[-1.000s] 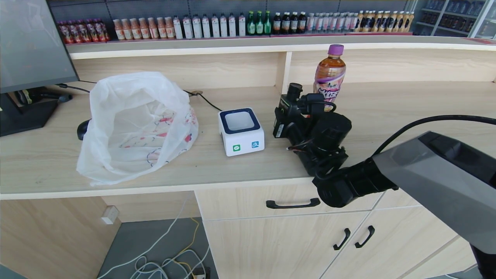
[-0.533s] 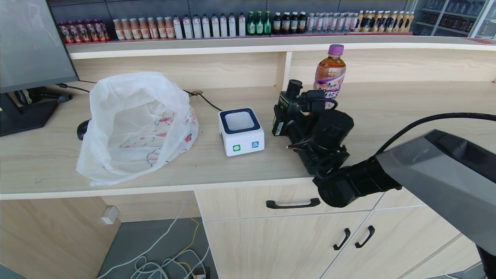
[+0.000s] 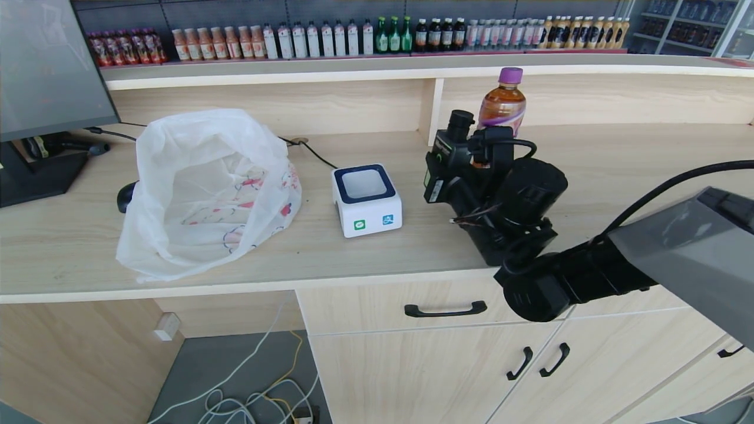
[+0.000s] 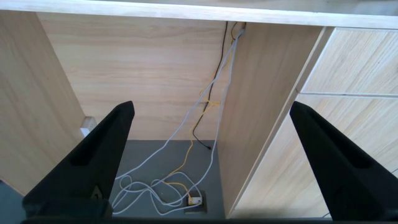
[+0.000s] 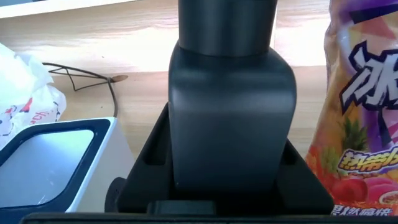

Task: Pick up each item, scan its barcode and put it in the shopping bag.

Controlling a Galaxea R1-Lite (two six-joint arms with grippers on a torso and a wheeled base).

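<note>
A brown drink bottle (image 3: 503, 106) with a purple cap and a pink-purple label stands upright at the back right of the wooden counter (image 3: 365, 259). My right gripper (image 3: 471, 159) hangs just in front of it and hides its lower half. In the right wrist view the bottle (image 5: 364, 106) is close beside the gripper (image 5: 227, 124). The white barcode scanner (image 3: 366, 199) sits mid-counter, left of that arm. A white shopping bag (image 3: 206, 188) lies open at the left. My left gripper (image 4: 211, 155) is open below the counter, with nothing in it.
A monitor (image 3: 47, 65) and a black mouse (image 3: 125, 196) are at the counter's far left. A raised ledge and a shelf of bottles (image 3: 377, 35) run behind. Drawer handles (image 3: 445, 309) sit under the counter edge. Cables (image 4: 174, 180) lie on the floor.
My right arm has moved up and to the right, now covering the bottle's lower half. Bag, scanner and bottle have stayed put.
</note>
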